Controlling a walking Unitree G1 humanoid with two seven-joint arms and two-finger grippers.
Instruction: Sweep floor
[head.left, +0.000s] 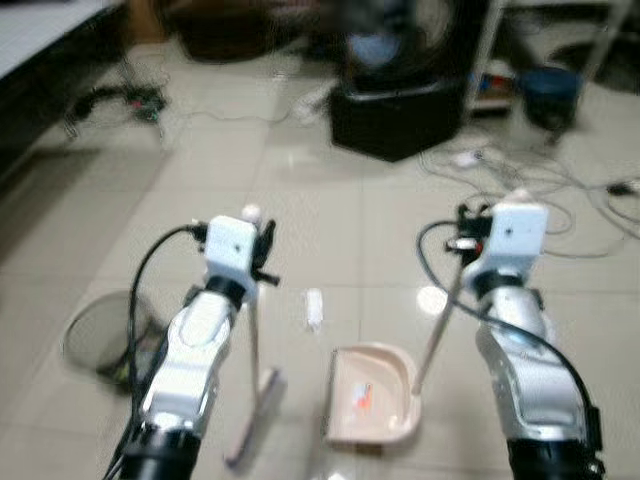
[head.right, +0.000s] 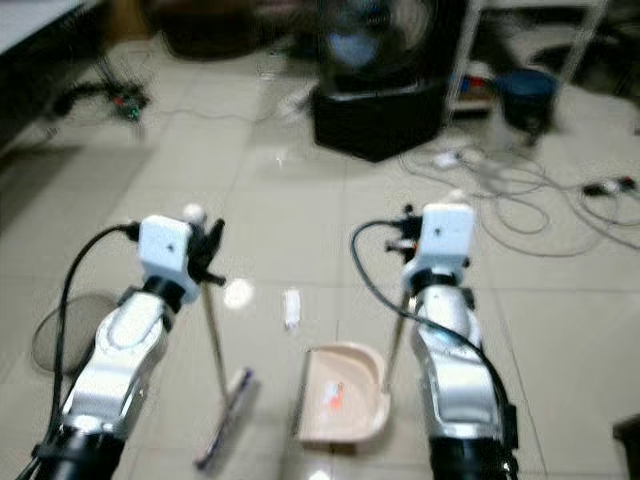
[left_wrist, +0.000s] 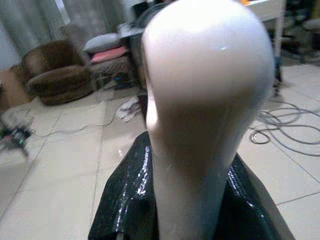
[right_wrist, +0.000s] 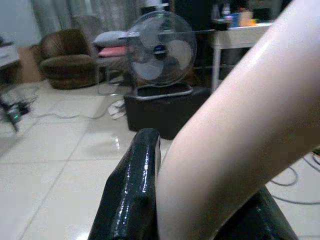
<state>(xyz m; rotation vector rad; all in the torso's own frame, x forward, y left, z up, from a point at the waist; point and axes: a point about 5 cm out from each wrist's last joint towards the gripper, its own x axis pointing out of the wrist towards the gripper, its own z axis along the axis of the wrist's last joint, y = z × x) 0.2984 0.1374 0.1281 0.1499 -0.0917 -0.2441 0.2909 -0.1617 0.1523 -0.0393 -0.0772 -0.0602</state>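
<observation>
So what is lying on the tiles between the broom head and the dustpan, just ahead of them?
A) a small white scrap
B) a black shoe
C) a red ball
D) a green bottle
A: a small white scrap lies on the pale floor tiles ahead of the beige plastic dustpan, beside the thin-handled broom.

No text, label or number can be read anywhere; the pictures are too blurred.
</observation>
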